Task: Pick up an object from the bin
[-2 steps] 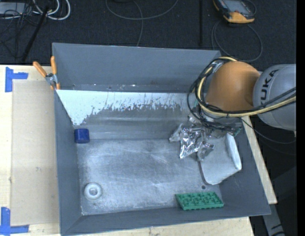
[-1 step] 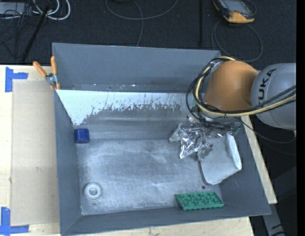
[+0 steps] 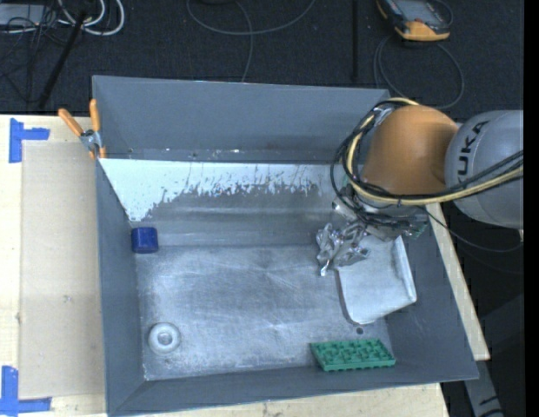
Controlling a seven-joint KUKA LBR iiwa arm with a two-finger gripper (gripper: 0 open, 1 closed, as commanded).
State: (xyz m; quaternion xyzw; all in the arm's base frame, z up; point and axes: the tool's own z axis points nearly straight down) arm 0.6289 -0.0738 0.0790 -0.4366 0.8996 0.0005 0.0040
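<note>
Over the right side of the grey metal bin [image 3: 252, 137], the two-finger gripper [image 3: 336, 248] is hanging at the upper left edge of a pale white flat sheet-like piece [image 3: 378, 292].

The arm is reaching in from the right, with its rounded orange wrist cover [image 3: 407, 150] and looped cables sitting above the gripper; whether the gripper is standing wide or narrow cannot be told, and nothing is showing as held in it. The pale sheet is lying against the bin's right wall, and a green studded flat plate [image 3: 352, 354] is lying near its lower end by the front wall. Well apart on the left, a small blue block [image 3: 144, 239] is resting by the left wall and a small clear round cap [image 3: 164, 337] is sitting near the front left corner.
</note>
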